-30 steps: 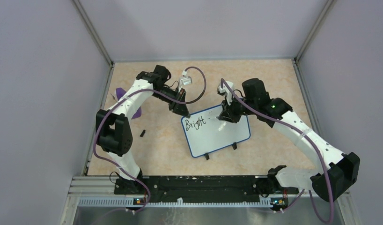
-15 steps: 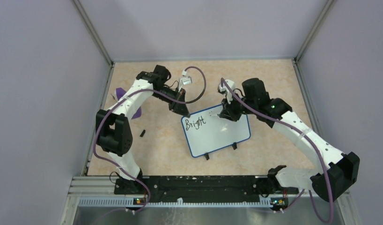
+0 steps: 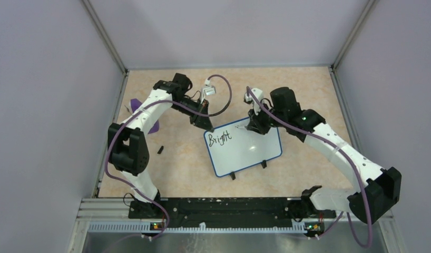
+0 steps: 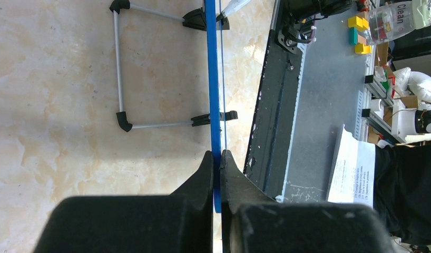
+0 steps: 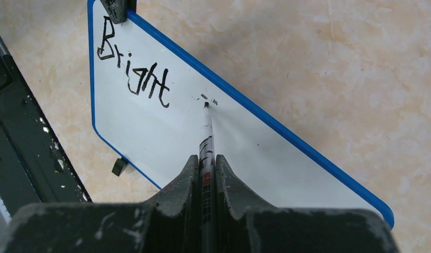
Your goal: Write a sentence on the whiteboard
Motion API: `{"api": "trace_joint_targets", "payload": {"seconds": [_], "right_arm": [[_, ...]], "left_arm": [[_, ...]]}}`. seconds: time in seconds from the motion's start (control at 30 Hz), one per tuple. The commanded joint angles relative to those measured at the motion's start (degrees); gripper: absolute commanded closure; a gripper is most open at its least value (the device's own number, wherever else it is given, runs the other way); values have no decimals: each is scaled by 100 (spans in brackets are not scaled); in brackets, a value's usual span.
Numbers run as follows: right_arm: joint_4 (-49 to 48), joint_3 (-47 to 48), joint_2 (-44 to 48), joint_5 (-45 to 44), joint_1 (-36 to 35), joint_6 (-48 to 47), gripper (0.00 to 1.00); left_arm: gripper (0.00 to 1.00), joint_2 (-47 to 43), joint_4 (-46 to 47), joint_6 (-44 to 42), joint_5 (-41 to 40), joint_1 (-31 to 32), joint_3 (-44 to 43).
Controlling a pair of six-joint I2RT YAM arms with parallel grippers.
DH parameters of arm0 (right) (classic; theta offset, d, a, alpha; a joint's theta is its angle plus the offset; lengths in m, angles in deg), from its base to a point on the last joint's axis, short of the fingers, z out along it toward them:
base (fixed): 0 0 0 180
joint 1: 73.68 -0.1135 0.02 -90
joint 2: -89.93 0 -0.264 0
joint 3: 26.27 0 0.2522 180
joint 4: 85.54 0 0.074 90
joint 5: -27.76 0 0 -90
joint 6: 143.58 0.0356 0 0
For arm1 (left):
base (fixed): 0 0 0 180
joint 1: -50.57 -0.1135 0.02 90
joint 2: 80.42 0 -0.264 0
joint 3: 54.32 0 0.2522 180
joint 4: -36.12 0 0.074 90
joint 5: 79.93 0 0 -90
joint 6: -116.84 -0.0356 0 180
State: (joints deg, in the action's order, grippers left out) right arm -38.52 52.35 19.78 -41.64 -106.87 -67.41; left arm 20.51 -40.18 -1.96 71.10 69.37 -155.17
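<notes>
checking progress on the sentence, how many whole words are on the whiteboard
1: black handwritten "Bright" at the top left of the small blue-framed white board; beside it only faint specks by the marker tip.

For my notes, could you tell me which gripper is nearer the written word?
The left gripper: it clamps the whiteboard right beside the word, while the right gripper holds a marker whose tip is past its end.

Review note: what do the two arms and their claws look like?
The left arm and right arm have white link shells with black joint housings; a purple cable runs along each. A small green light shows on the right arm. The left claw has plain black wedge-shaped fingers; those of the right claw are black too, scuffed with pale marks.
</notes>
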Motion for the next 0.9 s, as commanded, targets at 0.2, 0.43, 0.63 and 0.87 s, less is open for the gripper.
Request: {"api": "trace_joint_targets", "payload": {"seconds": [0.2, 0.43, 0.63, 0.87], "right_arm": [[-209, 172, -106, 32, -118, -20, 100], [-91, -40, -51, 49, -179, -153, 100], [19, -304, 76, -39, -180, -223, 100], [81, -613, 214, -4, -192, -268, 100]], "left_arm": [[100, -185, 175, -155, 180, 18, 122], [100, -179, 187, -178, 189, 11, 122], [100, -187, 205, -179, 187, 18, 152], [100, -198, 222, -182, 170, 13, 189]]}}
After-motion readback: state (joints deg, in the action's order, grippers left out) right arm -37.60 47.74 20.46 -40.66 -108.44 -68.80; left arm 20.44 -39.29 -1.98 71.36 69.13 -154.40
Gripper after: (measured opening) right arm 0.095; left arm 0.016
